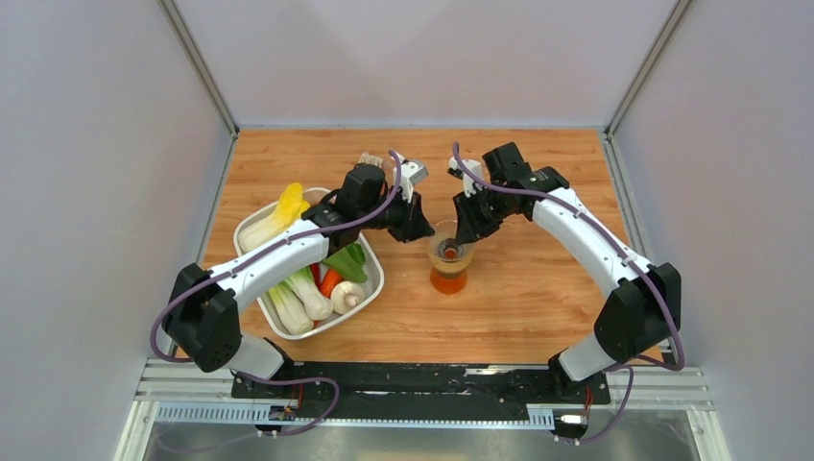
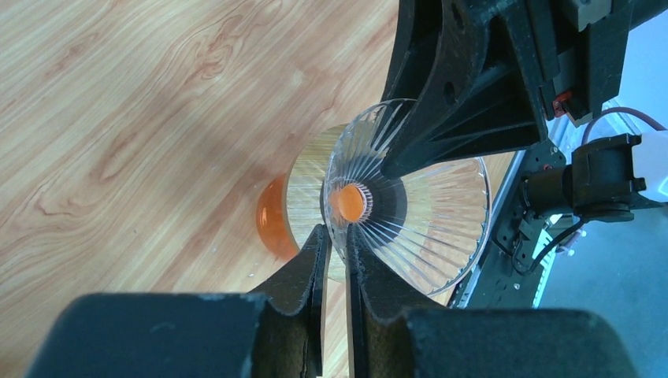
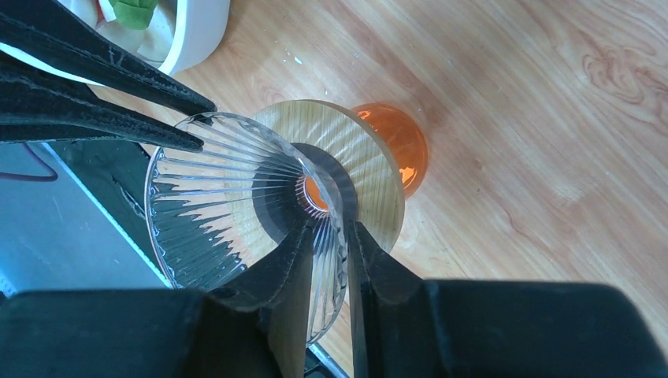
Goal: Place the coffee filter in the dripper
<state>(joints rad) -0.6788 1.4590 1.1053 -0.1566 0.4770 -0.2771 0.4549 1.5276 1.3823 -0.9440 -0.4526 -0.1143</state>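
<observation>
Two wrist views, dripper [image 2: 441,228] rim inside left jaws, pinched, right jaws opening, letting go (overhead hides both)

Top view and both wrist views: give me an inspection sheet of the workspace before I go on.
Surface: wooden table, light brown grain.
Job's things: dripper sits upright on an orange glass vessel at mid table. Coffee filter: nothing seen; the dripper's inside looks bare.
Clutter: white tray of vegetables, left of the dripper and apart from it.
Grippers: left gripper shut on the dripper's rim. Right gripper straddles the opposite rim; it is opening, letting go.
Cables: purple cables run along both arms, touching nothing on the table.
Surroundings: plain pale walls on three sides; a pale bristled thing stands behind the left gripper.
</observation>
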